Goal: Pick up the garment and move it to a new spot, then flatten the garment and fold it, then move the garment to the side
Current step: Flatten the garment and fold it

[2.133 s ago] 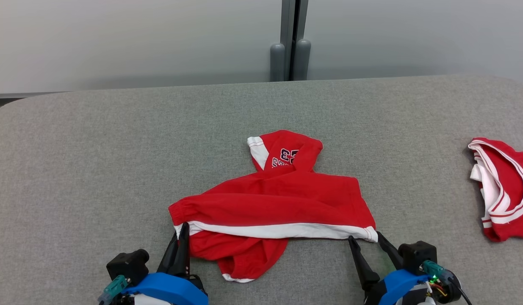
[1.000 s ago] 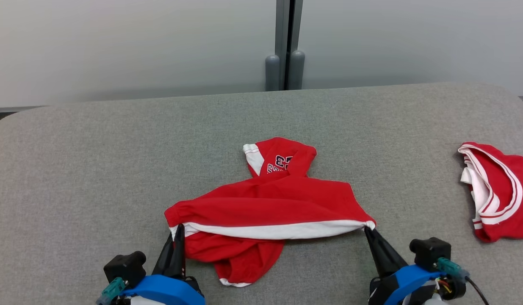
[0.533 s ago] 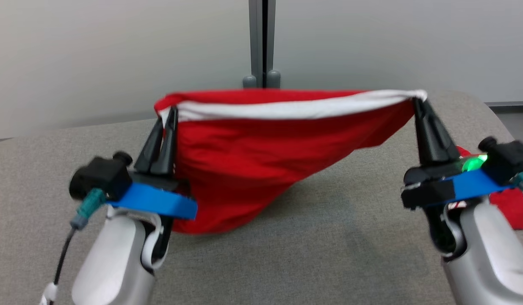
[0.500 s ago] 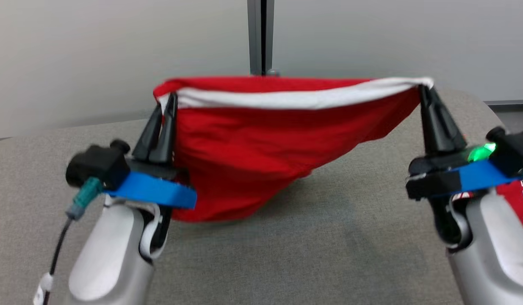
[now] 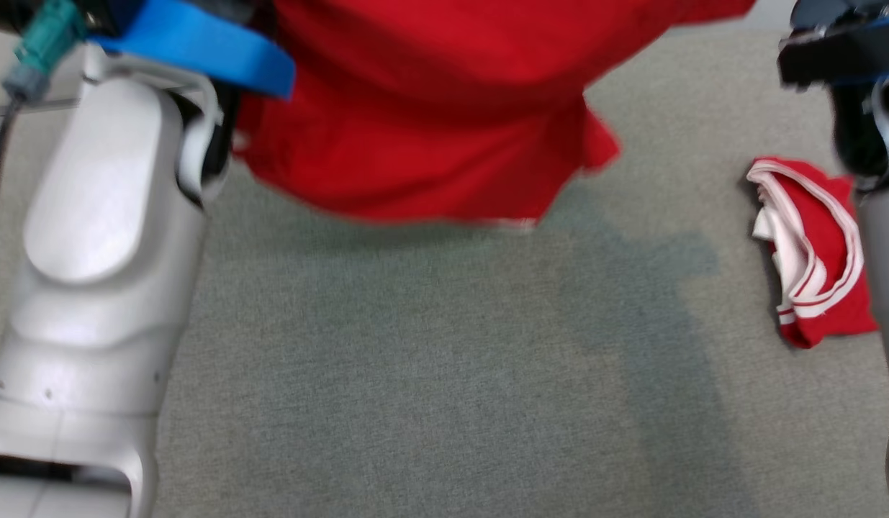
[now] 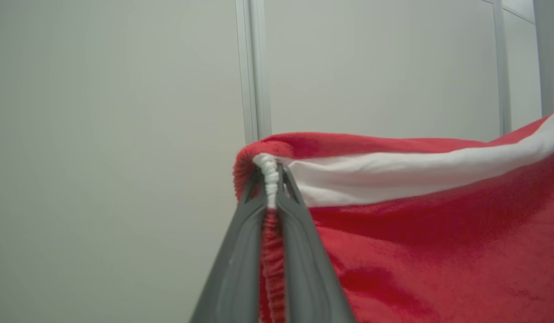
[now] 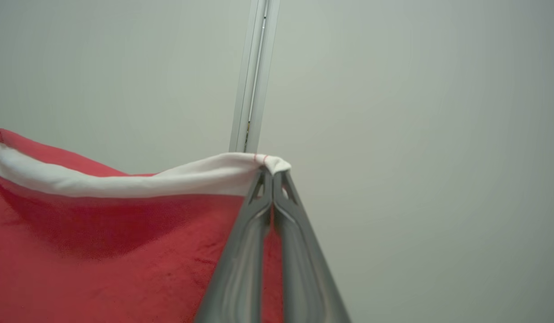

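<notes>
The garment (image 5: 430, 108), red with a white stripe, hangs in the air above the grey table (image 5: 444, 374), stretched between my two arms. In the left wrist view my left gripper (image 6: 271, 172) is shut on its gathered left corner, beside the white stripe (image 6: 416, 172). In the right wrist view my right gripper (image 7: 271, 172) is shut on the garment's (image 7: 102, 251) right corner, where the white band ends. In the head view the garment's lower hem floats clear of the table, and my pale left forearm (image 5: 98, 273) fills the left side.
A second red and white garment (image 5: 815, 252) lies crumpled on the table at the right, beside my right forearm (image 5: 883, 216). A pale wall with a vertical metal strip (image 7: 254, 76) stands behind the table.
Both grippers have lifted the garment higher, off the table. The head camera has tipped down, so the grippers' fingertips have left the top of its view.
</notes>
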{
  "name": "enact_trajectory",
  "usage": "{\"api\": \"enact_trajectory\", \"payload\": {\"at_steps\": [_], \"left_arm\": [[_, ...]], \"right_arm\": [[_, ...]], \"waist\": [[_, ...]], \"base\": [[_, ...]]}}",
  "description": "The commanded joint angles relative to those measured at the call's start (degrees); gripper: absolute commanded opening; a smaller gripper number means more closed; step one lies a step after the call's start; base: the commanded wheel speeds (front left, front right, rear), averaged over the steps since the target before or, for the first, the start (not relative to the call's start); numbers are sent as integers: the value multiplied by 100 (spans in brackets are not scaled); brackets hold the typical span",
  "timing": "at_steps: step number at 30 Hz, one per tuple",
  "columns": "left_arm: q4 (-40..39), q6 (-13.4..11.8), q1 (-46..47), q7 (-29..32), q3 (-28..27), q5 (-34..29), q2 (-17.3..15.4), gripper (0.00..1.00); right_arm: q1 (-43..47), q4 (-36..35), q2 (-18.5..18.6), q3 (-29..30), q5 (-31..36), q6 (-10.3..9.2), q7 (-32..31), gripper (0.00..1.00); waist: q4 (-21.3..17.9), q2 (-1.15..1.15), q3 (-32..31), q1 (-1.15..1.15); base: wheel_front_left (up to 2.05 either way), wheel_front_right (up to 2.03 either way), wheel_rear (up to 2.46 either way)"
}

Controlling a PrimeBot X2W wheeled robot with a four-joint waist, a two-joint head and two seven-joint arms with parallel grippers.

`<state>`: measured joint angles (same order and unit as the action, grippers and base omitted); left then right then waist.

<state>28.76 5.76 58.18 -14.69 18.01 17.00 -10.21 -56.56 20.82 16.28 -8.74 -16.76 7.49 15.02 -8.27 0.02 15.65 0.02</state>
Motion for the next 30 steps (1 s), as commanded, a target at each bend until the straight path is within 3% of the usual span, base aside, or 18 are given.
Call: {"api": "enact_trajectory", "payload": {"at_steps": [1, 6, 10, 14, 20, 30], "left_arm": [[103, -62, 256, -27, -40, -67, -1, 0], [196, -211, 948, -50, -322, -249, 116, 0], [171, -153, 696, -51, -536, -300, 254, 0], [315, -44, -155, -48, -736, -168, 414, 0], [521, 81, -2148, -50, -816, 102, 640, 0], [745, 138, -4489, -50, -345, 918, 727, 0]], "right_arm": [[-248, 67, -7, 66, 35, 0, 24, 0], [-937, 158, -72, 439, 332, 0, 23, 0], [-754, 51, -188, 527, 401, 0, 22, 0], [70, -92, -221, 211, 225, 0, 24, 0], [1991, -44, -214, -76, -170, 0, 26, 0], [4527, -20, -494, -303, -368, 0, 25, 0]], "waist": [[154, -2, 240, -2], [170, -2, 615, -2], [185, -2, 708, -2], [163, -2, 584, -2], [164, -2, 250, -2], [177, -2, -613, -2]], "base": [[0, 0, 0], [0, 0, 0], [0, 0, 0], [0, 0, 0], [0, 0, 0], [0, 0, 0]]}}
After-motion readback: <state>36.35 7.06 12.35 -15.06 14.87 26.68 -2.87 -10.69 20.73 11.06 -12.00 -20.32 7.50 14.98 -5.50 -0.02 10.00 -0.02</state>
